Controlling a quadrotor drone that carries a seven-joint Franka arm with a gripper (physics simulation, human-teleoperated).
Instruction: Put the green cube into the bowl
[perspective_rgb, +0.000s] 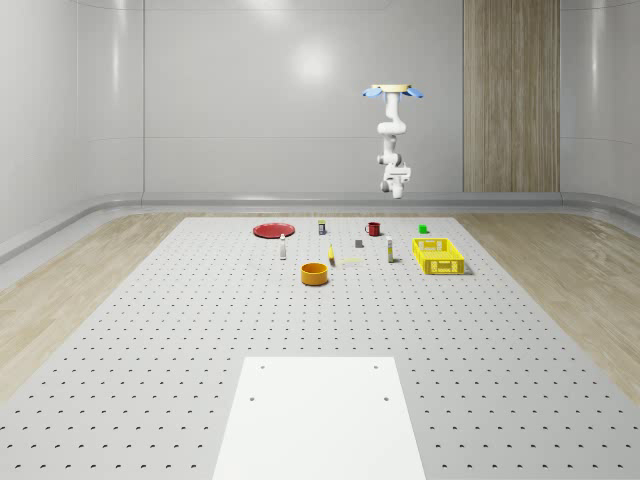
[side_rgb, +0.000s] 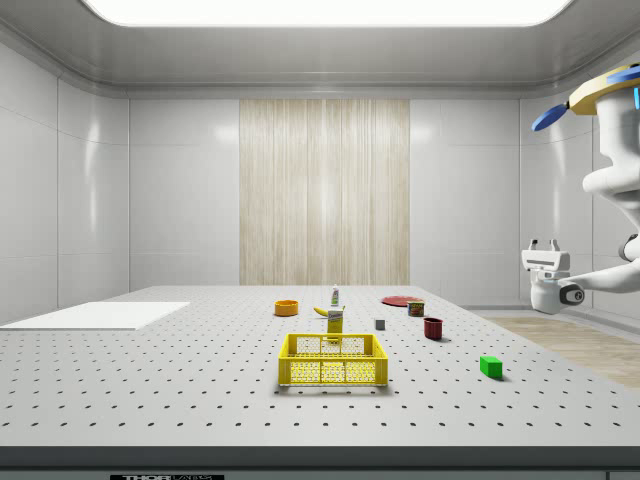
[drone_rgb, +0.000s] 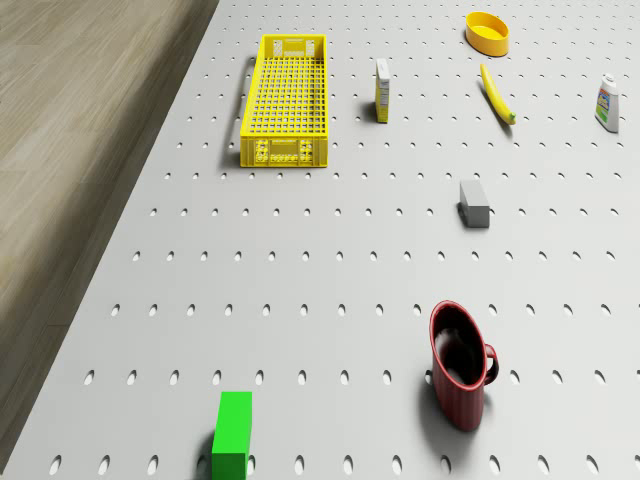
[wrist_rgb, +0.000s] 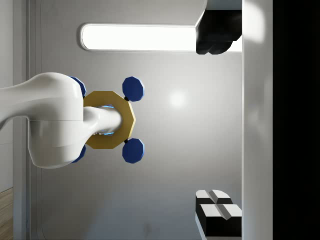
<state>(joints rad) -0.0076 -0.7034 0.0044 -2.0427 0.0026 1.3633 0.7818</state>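
Note:
The green cube (perspective_rgb: 424, 229) (side_rgb: 490, 366) (drone_rgb: 232, 435) lies on the perforated table near its far edge, beside the red mug (drone_rgb: 460, 365). The orange bowl (perspective_rgb: 315, 273) (side_rgb: 286, 308) (drone_rgb: 487, 32) stands nearer the table's middle, well apart from the cube. My drone (perspective_rgb: 394, 92) (side_rgb: 610, 95) hovers high over the table's far edge, beyond the cube. The arm hangs below it and curls back, so my gripper (perspective_rgb: 397, 183) (side_rgb: 543, 243) (wrist_rgb: 217, 122) points upward at the drone body (wrist_rgb: 107, 120). It is open with nothing between its fingers, far above the cube.
A yellow crate (perspective_rgb: 438, 255) (drone_rgb: 285, 100) sits near the cube, on the side away from the bowl. A carton (drone_rgb: 383, 90), banana (drone_rgb: 497, 93), grey block (drone_rgb: 474, 202) and bottle (drone_rgb: 606, 103) lie around. A red plate (perspective_rgb: 272, 230) is at the back. A white sheet (perspective_rgb: 320, 415) covers the table's near end.

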